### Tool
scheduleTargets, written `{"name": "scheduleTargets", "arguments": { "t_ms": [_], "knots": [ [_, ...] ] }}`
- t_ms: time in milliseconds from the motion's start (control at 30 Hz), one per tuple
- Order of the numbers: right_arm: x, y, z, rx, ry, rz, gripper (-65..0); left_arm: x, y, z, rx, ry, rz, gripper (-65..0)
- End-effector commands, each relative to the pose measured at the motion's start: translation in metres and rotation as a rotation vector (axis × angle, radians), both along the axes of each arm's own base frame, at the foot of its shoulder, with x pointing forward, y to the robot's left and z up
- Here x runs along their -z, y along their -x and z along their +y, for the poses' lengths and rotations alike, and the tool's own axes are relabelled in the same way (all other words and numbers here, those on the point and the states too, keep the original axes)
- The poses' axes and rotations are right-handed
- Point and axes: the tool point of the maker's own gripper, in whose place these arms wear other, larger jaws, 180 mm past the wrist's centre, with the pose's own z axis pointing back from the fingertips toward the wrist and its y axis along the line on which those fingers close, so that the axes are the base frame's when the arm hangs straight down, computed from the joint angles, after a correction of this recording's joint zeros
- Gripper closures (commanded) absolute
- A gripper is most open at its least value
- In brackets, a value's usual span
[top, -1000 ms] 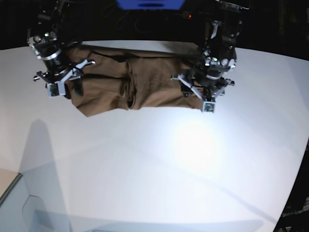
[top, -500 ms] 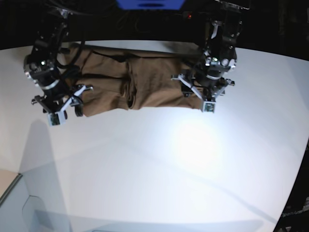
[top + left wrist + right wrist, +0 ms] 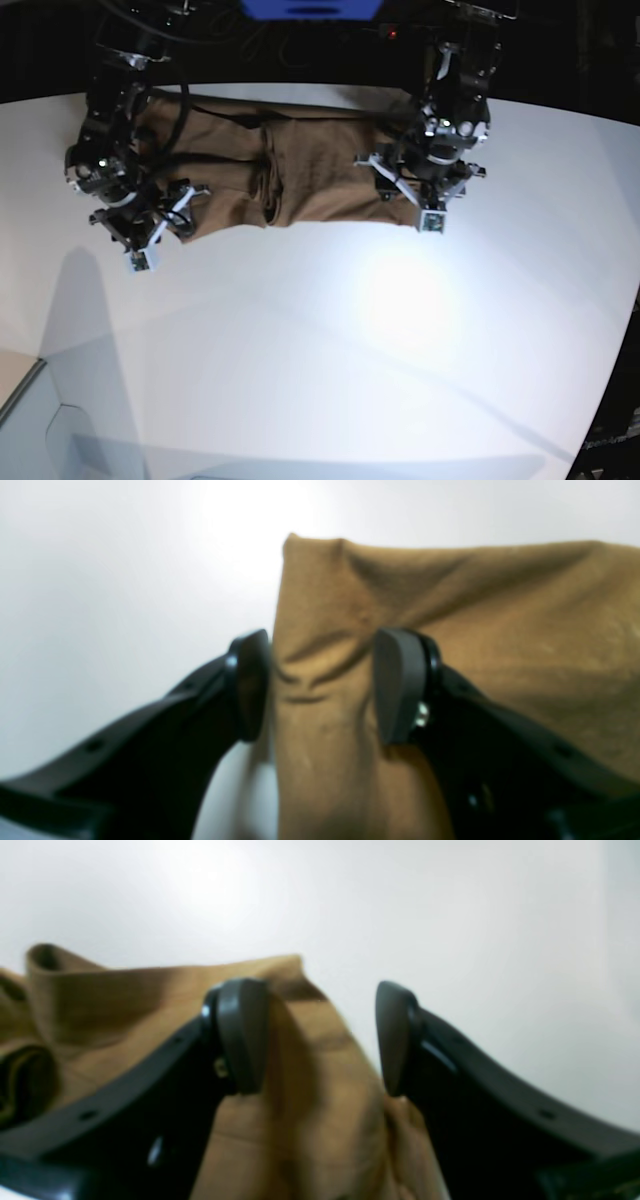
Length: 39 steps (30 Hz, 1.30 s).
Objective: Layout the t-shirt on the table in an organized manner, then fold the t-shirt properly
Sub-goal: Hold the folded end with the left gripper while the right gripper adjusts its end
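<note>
The left gripper [image 3: 320, 685] is seen parted in its wrist view, its two black pads [image 3: 395, 680] straddling a corner of the brown t-shirt [image 3: 450, 645] without pinching it; one pad sits at the cloth's edge, the other over the fabric. In the base view this left gripper [image 3: 425, 195] is found right of centre, low over the shirt's right end (whether it presses the cloth cannot be told from there). The right gripper [image 3: 315, 1035] is likewise shown spread apart, with a fold of shirt [image 3: 125, 1005] rising between and behind its fingers [image 3: 240, 1030]; the image is blurred, and contact cannot be judged. In the base view the right gripper [image 3: 150, 225] is placed at the upper left, over the shirt's left end. The t-shirt [image 3: 310, 170] is laid as a long folded band along the top edge of the white table [image 3: 330, 360], its far edge partly hidden by both arms. A blue object [image 3: 310, 8] is cut off at the top of the frame.
</note>
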Motion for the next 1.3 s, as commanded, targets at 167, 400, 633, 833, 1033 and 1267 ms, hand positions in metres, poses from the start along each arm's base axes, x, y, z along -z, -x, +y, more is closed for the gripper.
{"name": "scheduleTargets", "arguments": {
  "t_ms": [167,400,633,833,1033,1267],
  "knots": [
    [-0.012,-0.008,0.003,-0.017,-0.003,-0.047,-18.1,0.001,0.002,0.003,-0.002,-0.016,0.011,-32.5],
    [-0.012,0.003,0.0,-0.012,0.009,-0.042,0.0,0.001,0.002,0.003,-0.002,-0.016,0.011,-32.5],
    [-0.04,0.034,0.007,-0.015,0.05,-0.102,0.0,0.0,0.001,0.003,-0.004,-0.014,0.01,-32.5],
    [-0.042,0.065,0.012,-0.008,0.057,-0.083,0.0,0.0,0.001,0.003,-0.004,-0.016,0.01,-32.5],
    [-0.027,0.089,0.014,-0.01,0.051,-0.02,0.0,0.0,0.001,0.004,-0.004,-0.017,0.01,-32.5],
    [-0.017,0.094,0.012,-0.006,0.047,0.009,0.0,0.0,0.001,0.003,-0.004,-0.014,0.01,-32.5]
  ]
}}
